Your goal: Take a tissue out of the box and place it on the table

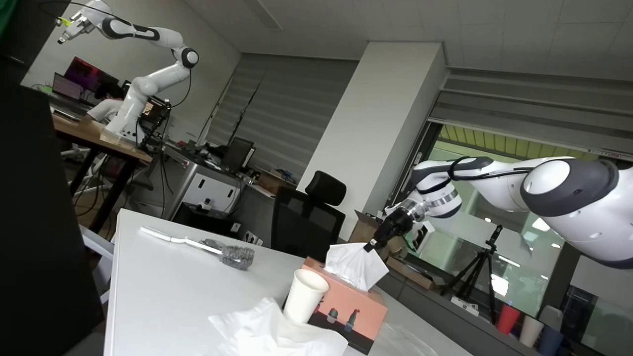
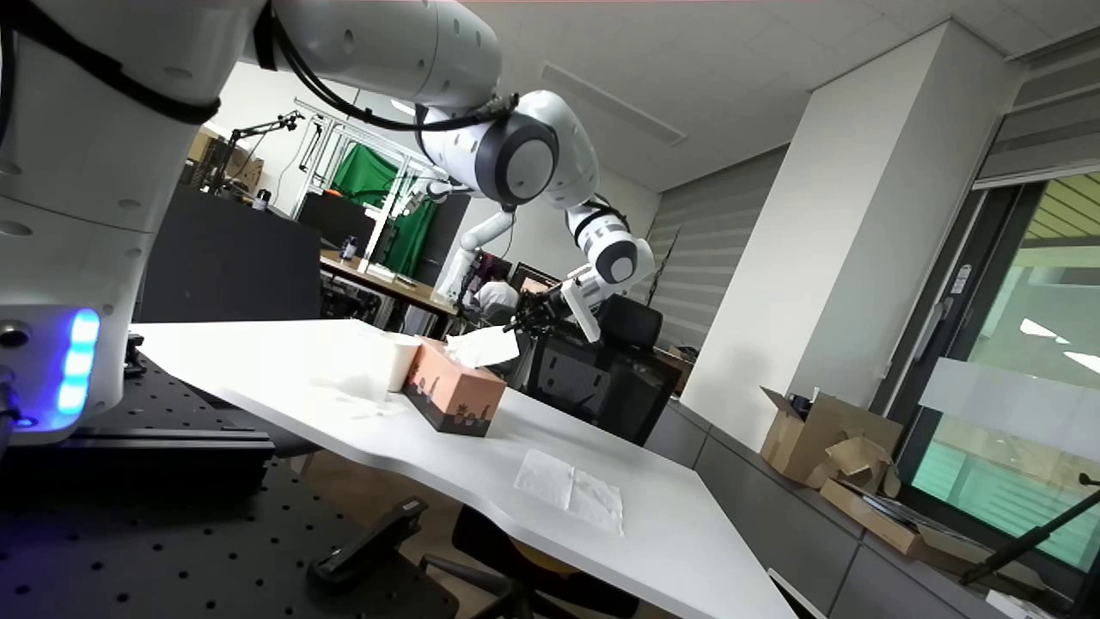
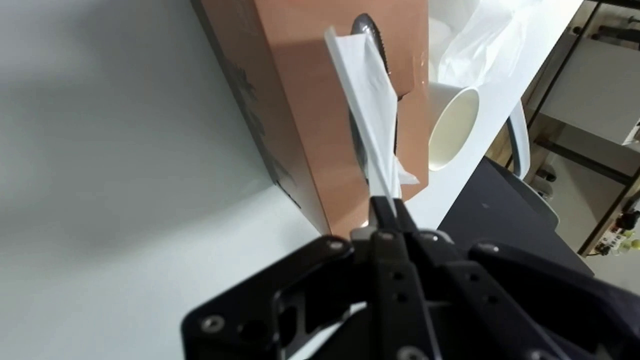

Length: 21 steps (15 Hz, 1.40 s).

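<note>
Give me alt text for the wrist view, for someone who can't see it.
A black gripper at the bottom pinches a white tissue emerging from an orange tissue box. Beside the box stands a white cup, with a white table underneath.

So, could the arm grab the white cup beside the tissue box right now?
Probably not yet: the pincer is shut on the tissue. Once it lets go, the white cup looks reachable, its mouth uncovered.

1. We see the tissue box (image 2: 453, 387), salmon pink over a black base, printed with potted cacti, upright on the white table (image 1: 173, 277).
2. We see a creased white tissue (image 1: 352, 264) rising from the box's top, pinched at its upper edge, nearly edge-on in the wrist view.
</note>
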Motion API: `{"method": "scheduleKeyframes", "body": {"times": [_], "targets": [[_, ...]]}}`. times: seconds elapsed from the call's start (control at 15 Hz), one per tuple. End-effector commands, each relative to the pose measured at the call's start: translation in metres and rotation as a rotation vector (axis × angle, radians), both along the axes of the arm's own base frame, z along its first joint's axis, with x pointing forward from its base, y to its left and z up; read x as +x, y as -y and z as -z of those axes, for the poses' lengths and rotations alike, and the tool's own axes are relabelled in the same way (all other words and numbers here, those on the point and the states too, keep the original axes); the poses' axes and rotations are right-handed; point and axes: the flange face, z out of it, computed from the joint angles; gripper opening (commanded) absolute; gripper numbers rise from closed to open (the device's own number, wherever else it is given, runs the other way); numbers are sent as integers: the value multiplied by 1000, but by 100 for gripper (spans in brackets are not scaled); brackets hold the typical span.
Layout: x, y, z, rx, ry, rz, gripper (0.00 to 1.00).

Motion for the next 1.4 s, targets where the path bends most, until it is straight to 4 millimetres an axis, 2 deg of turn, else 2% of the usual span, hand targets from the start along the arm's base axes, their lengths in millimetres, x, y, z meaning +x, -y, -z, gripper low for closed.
{"method": "scheduleKeyframes", "body": {"times": [0.0, 0.2, 0.33, 0.6, 1.0, 1.33], "targets": [[4, 9, -41, -56, 24, 52, 0], [9, 17, -71, -123, 75, 89, 0], [11, 30, -90, -186, 112, 124, 0], [6, 70, -110, -289, 133, 234, 0], [-5, 127, -115, -372, 97, 391, 0], [-17, 164, -94, -429, 38, 496, 0]]}}
